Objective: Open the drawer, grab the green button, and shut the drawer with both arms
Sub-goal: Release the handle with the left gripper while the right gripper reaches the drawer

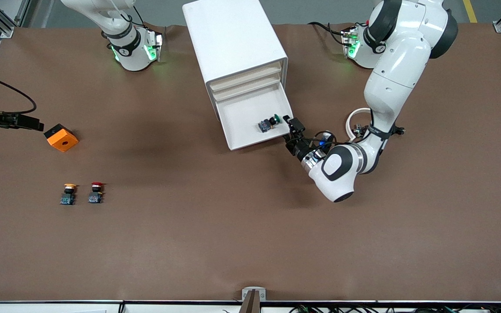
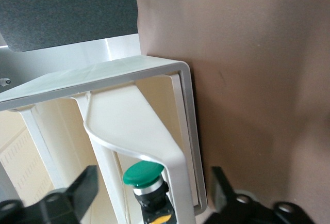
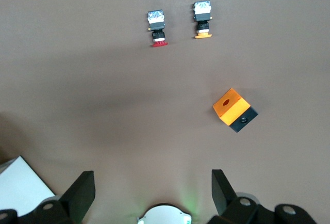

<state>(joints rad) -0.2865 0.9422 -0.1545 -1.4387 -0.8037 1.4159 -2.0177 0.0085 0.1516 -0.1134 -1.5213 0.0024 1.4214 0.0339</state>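
At the rounded white cabinet [image 1: 233,39], the lowest shallow white tray drawer [image 1: 244,126] is pulled out twd the front camera; the small green-capped push button w/ black body and blue base [image 1: 269,123] lies on its side inside, near the corner twd the left arm's end of the table.

Left tool [image 1: 292,132]: low, at that same drawer corner, fingers apart, gripping nothing. Probable reason: this is the edge it would grip to pull the drawer, and it puts the arm next to the button for pickup.

Right tool [image 3: 153,193]: fingers apart, empty, moving over the brown table [image 1: 250,226] near its base.

View differences:
- Left wrist view shows the drawer rim standing between its fingers (button cap just inside); front view does not resolve this.
- Right wrist view shows the orange-and-black cube [image 3: 235,110], red-capped button [image 3: 157,27] and yellow-capped button [image 3: 202,19] upright-readable; left wrist view shows none.
- Only the front view shows both arms' layout.
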